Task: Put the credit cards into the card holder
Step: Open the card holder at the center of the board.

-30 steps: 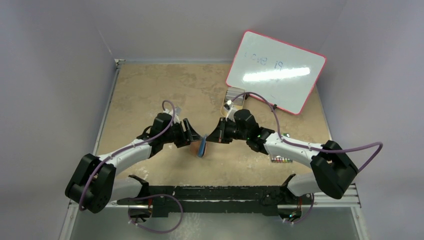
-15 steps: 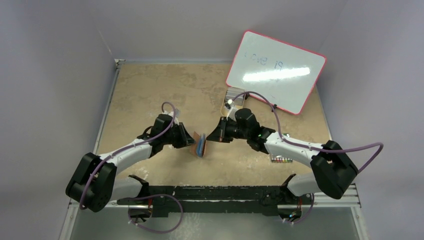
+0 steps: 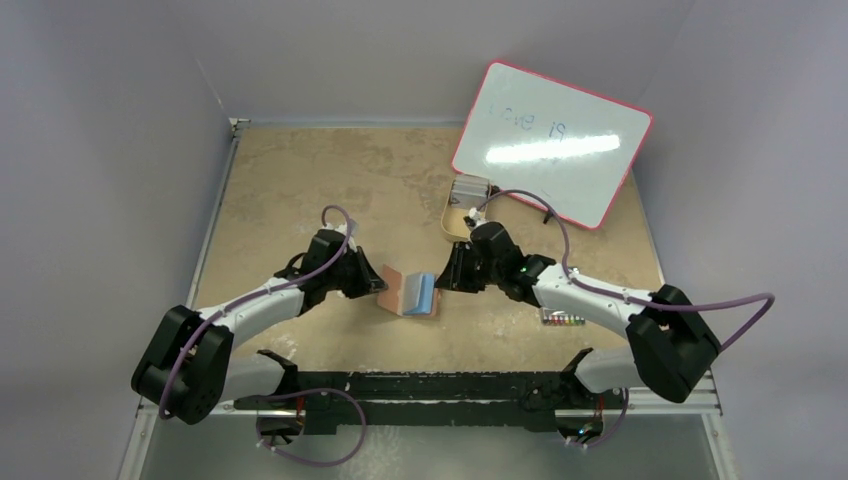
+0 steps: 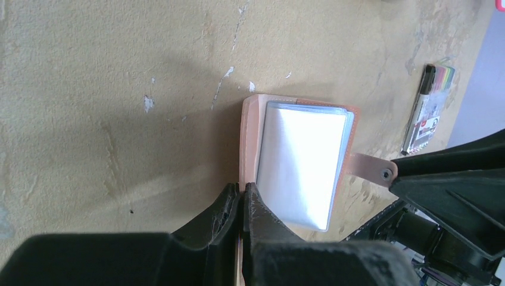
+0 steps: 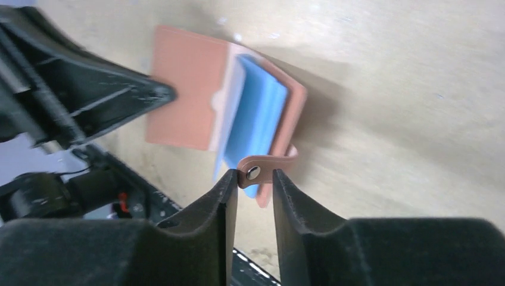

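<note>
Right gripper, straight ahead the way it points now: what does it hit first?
The snap tab of the reddish-brown leather card holder, sitting at the tips of the right gripper. The light blue plastic card is just behind, though depth is unclear.

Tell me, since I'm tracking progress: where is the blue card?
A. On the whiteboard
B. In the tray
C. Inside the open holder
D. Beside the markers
C: the blue card lies inside the opened holder, against its right half.
</note>
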Robot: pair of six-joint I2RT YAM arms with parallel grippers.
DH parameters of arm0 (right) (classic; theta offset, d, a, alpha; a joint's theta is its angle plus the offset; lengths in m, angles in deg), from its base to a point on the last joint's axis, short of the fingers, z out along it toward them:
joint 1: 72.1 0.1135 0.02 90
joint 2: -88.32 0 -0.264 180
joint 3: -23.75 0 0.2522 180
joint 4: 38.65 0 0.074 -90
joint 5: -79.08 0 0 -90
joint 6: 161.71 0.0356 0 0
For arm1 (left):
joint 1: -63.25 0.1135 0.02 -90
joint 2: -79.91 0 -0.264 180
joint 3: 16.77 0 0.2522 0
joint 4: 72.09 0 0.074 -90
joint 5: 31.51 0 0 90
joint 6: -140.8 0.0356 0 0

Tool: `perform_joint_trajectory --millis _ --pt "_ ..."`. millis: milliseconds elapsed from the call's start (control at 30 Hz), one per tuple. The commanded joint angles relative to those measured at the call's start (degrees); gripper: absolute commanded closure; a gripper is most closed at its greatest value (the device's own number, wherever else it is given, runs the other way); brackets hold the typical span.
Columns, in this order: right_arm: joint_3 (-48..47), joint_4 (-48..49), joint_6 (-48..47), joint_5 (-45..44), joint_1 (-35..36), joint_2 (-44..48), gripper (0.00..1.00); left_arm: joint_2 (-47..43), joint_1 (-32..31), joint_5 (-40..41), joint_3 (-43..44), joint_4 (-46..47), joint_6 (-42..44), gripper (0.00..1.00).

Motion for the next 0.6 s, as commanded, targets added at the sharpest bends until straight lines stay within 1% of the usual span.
perform_joint_trajectory --millis 0,67,133,233,333,433,567 --pt "-2.55 -9.56 -2.02 -6.16 -0.21 2.35 0.67 -0.49 -0.17 1.59 0.60 0.96 0.96 1.00" --pt "-4.66 -12.78 -2.37 -8.10 -0.20 3.19 0.60 -0.37 -0.17 1.77 0.49 1.08 0.73 1.00" --pt "-7.26 -13.80 -2.28 -10.01 -0.21 3.86 0.56 -0.25 -0.17 1.87 0.37 1.20 0.62 1.00" --pt "-8.69 -13.53 -1.60 -8.87 -0.20 4.53 0.48 -0.41 -0.17 2.16 0.15 1.24 0.26 1.00" --pt "-8.52 -10.63 -0.88 -6.78 -0.12 4.72 0.40 -0.60 -0.17 2.65 -0.16 1.18 0.05 1.00" --pt "-8.60 -6.48 -0.38 -4.03 0.51 4.36 0.37 -1.04 -0.17 2.83 -0.48 1.30 -0.41 1.00" --pt "-10.40 -1.71 0.53 -2.80 3.84 2.71 0.39 -2.04 -0.17 2.57 -0.95 2.06 -1.45 1.00"
